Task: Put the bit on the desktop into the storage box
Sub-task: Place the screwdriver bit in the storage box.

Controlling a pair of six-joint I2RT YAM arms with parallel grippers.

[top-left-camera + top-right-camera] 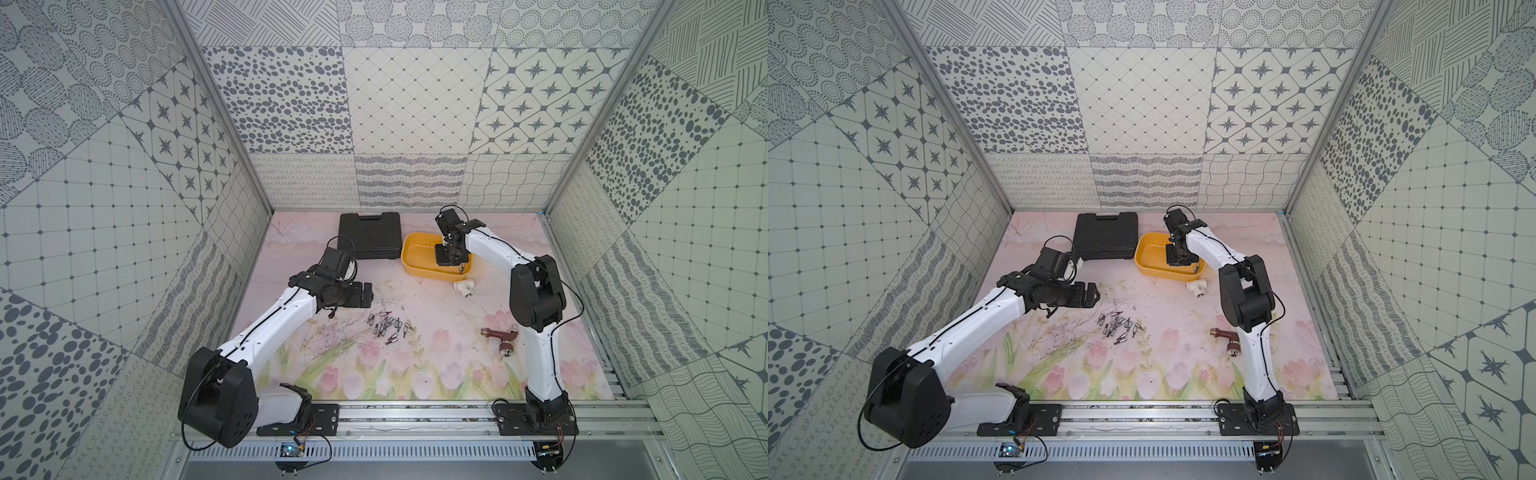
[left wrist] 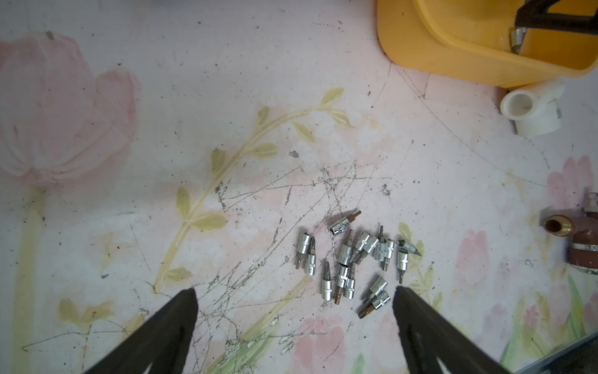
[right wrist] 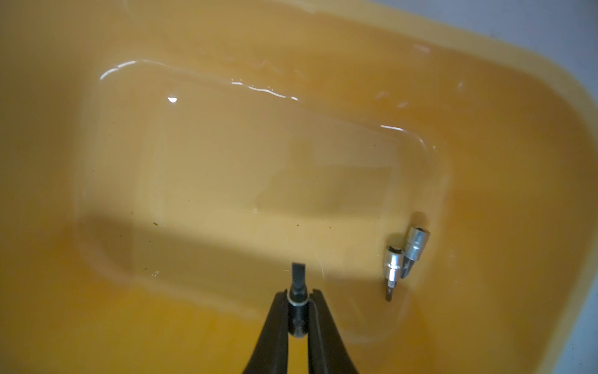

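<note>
While the right gripper (image 3: 299, 296) pinches one bit (image 3: 298, 278) tip-down over the box (image 3: 485, 136) floor, two bits (image 3: 399, 259) lie touching near a box corner. Outside, a pile (image 2: 352, 259) of bits lies on the table (image 2: 129, 162). Near it hangs the left gripper (image 2: 295, 291), fingers wide apart, holding nothing.

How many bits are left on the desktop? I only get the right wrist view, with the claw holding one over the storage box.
Observer: More than ten bits lie in a loose pile on the desktop.
Reviewer: What is the left claw doing?
Observer: It hangs open and empty near that pile, touching nothing.
Reviewer: Anything beside the storage box?
Observer: A white pipe fitting lies by its corner on the robot's side.
</note>
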